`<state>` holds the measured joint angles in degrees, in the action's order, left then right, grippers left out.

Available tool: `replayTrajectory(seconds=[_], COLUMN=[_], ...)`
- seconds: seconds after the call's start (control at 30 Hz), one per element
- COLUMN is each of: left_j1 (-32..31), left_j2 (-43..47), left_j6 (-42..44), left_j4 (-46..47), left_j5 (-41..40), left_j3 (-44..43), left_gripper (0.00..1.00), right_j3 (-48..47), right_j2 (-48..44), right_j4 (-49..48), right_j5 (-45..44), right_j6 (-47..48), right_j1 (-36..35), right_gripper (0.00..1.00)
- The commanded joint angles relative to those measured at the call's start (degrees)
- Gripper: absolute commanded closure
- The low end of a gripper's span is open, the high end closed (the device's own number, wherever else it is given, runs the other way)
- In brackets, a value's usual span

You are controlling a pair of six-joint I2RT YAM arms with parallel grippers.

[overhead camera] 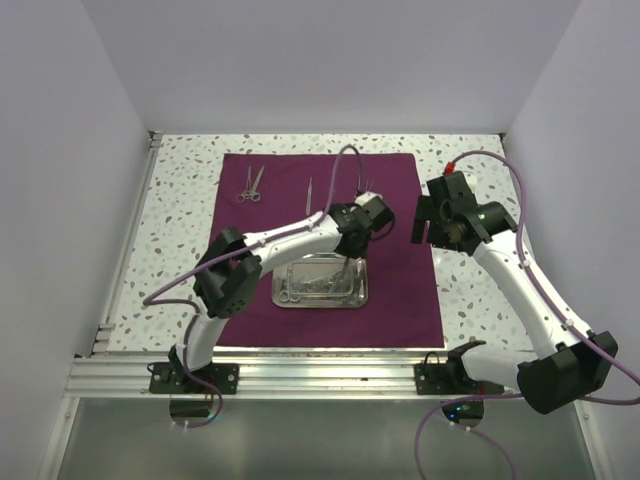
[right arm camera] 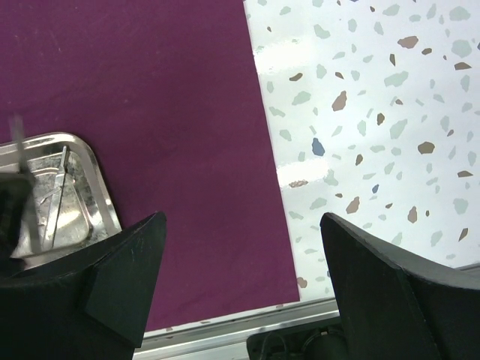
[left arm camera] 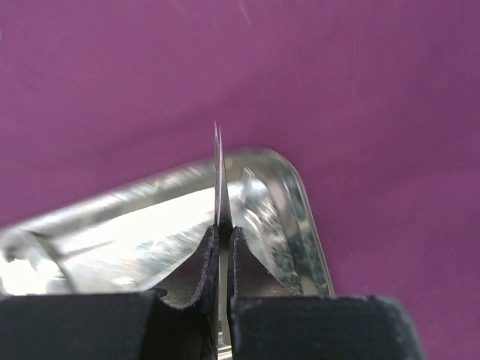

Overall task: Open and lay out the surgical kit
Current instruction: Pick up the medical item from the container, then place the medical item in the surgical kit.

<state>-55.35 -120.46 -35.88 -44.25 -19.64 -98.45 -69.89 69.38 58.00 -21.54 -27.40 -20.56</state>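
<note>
The cloth wrap (overhead camera: 400,290) lies spread flat on the middle of the worktop (overhead camera: 180,230), reaching towards the far edge, with the steel tray (overhead camera: 320,303) on its near half. My left gripper (left arm camera: 223,236) hangs over the tray's right end, pads pinched tight on a thin silver instrument (left arm camera: 221,176) whose tip pokes up between them. I judge this piece light and stiff, but polished and narrow, so it could pivot or slide in the pads; a grip near mid-shank looks safer than one near the point. Scissors (overhead camera: 250,186) and another slim tool (overhead camera: 309,192) are laid out near the cloth's far edge, well apart from each other. More instruments (right arm camera: 56,187) lie tangled in the tray and could snag one another. My right gripper (right arm camera: 242,217) hovers over the cloth's right edge, spread wide and empty.
</note>
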Motion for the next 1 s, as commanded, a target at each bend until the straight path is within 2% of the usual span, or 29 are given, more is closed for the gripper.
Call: replayTrajectory(seconds=[0.0, 0.23, 0.43, 0.53, 0.63, 0.8, 0.97], left_j1=[5.4, 18.3, 24.9, 27.0, 28.4, 29.9, 30.7], left_j2=[6.9, 0.6, -11.4, -16.7, -19.1, -19.7, -14.7], left_j6=[3.2, 13.1, 16.8, 16.9, 17.1, 18.6, 17.9], left_j4=[-3.6, -0.2, 2.9, 4.0, 6.4, 8.2, 10.3], left_j5=[-3.1, -2.6, 0.6, 2.3, 3.4, 3.6, 6.5], left_j3=[-6.7, -15.4, -29.9, -34.1, -34.5, -34.8, -28.7], left_gripper=[1.0, 1.0, 1.0, 1.0, 0.95, 1.0, 1.0], right_j3=[-3.1, -4.5, -4.1, -4.6, -5.1, -5.3, -4.2], right_j2=[0.4, 1.2, 1.4, 2.0, 2.6, 3.7, 4.6], right_j4=[0.5, 2.4, 3.3, 3.9, 4.2, 4.1, 3.1], right_j5=[-1.2, -1.6, -1.6, -1.6, -2.0, -2.5, -1.7], right_j6=[-0.2, -1.0, -2.4, -3.2, -3.5, -3.3, -3.7], right_j1=[0.1, 0.1, 0.0, 0.1, 0.1, 0.0, 0.1], right_gripper=[0.12, 0.12, 0.12, 0.12, 0.12, 0.12, 0.12])
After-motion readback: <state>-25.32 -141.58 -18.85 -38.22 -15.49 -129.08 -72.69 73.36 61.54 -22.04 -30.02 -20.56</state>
